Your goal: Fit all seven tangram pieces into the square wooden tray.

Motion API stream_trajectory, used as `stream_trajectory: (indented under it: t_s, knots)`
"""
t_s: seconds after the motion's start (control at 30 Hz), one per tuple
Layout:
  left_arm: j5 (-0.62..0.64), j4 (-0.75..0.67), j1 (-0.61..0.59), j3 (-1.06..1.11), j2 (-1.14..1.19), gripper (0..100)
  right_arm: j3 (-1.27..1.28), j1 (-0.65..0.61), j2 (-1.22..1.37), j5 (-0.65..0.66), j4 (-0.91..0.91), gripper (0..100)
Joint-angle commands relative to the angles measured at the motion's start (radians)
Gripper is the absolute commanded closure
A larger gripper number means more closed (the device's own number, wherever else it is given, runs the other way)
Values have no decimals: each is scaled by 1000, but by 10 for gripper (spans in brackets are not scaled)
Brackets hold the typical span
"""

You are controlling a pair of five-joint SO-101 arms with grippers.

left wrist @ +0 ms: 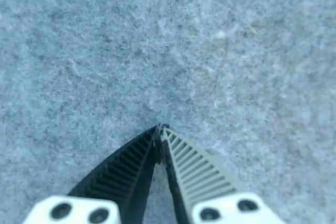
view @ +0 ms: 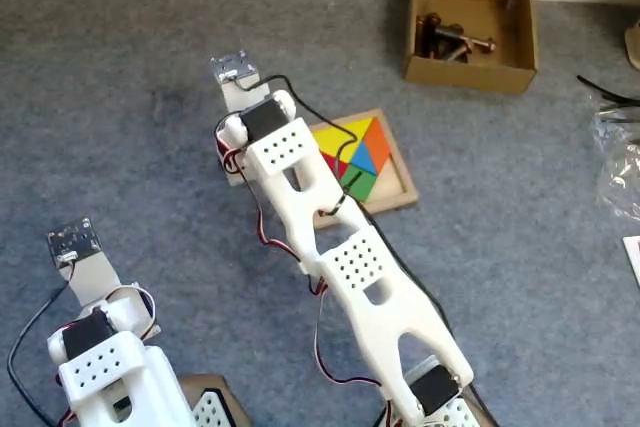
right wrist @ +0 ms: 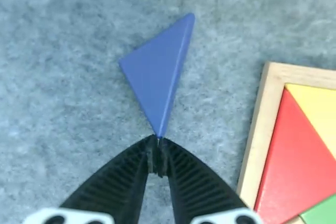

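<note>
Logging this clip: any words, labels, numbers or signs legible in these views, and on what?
No readable text anywhere.
The wooden tray, its coloured pieces, the blue triangle and the cardboard box show no print.
Any marking on the small circuit board at an arm's wrist is too small to read.

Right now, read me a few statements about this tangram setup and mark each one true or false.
1. The blue triangle lies on the carpet, outside the wooden tray. True.
2. The right end effector is wide open. False: it is shut, with its tips at one corner of the blue triangle.
3. The left end effector is shut over bare carpet. True.
4. The cardboard box sits inside the wooden tray. False: it stands on the carpet, apart from the tray.
5. A red piece lies in the wooden tray. True.
</note>
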Motion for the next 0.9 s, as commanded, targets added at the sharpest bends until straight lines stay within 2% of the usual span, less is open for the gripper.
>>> stream_trajectory:
  t_s: [0.0,0.3,0.87]
  knots:
    - [9,11,-15,-1,-4,995,-39,18,-28,26,22,994]
    - [9,11,-15,-1,-4,995,-36,39,-28,40,24,994]
    - [9,11,-15,-1,-4,995,-50,5,-28,43,-13,988]
